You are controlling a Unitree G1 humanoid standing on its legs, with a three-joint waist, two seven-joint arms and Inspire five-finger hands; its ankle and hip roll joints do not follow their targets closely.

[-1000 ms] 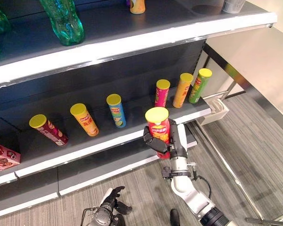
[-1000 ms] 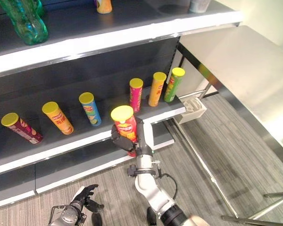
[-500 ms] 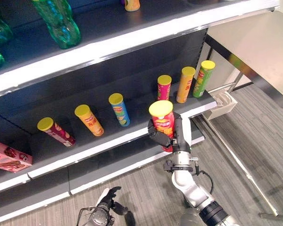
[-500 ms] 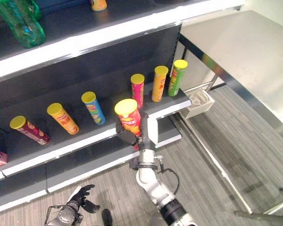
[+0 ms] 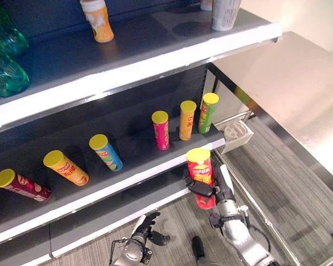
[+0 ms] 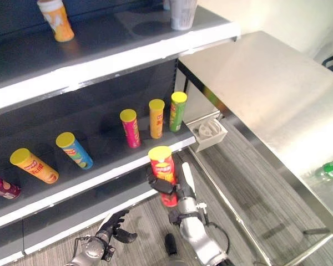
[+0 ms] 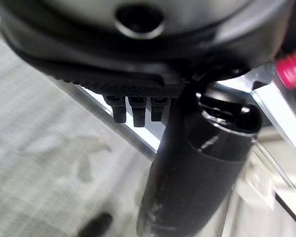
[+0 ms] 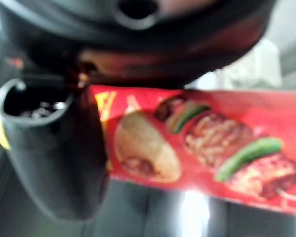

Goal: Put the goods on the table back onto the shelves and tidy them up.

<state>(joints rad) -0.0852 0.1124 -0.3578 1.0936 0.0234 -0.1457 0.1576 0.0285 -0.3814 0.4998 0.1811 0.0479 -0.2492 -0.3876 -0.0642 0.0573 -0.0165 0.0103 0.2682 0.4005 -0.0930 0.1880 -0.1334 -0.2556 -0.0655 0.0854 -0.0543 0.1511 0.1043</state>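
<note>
left eye view: the right hand (image 5: 211, 188) has its fingers and thumb wrapped around a red chip can (image 5: 200, 175) with a yellow lid, held upright just in front of the middle shelf (image 5: 155, 172) edge. beyond the hand, on that shelf, stand a pink can (image 5: 161, 130), an orange can (image 5: 186, 119) and a green can (image 5: 207, 112) in a close run; further off to the hand's left lie a blue can (image 5: 106, 152), another orange can (image 5: 65, 167) and a dark red can (image 5: 21, 184), spaced apart. the left hand (image 5: 146, 228) hangs low near the floor, fingers loosely curled and holding nothing.

right eye view: the same grip on the red can, with the steel table (image 6: 277, 105) off to the hand's right.

left wrist view: the left hand's fingers (image 7: 133, 107) show short and bent, with nothing held in them.

right wrist view: the thumb (image 8: 54, 153) presses across the red can's printed side, so the hold looks firm.

to do this step well, i'd judge the can should be lifted above the shelf lip, kept upright, and carried into the open gap between the blue and pink cans, then set down flat before the fingers let go, without brushing the pink can.
</note>
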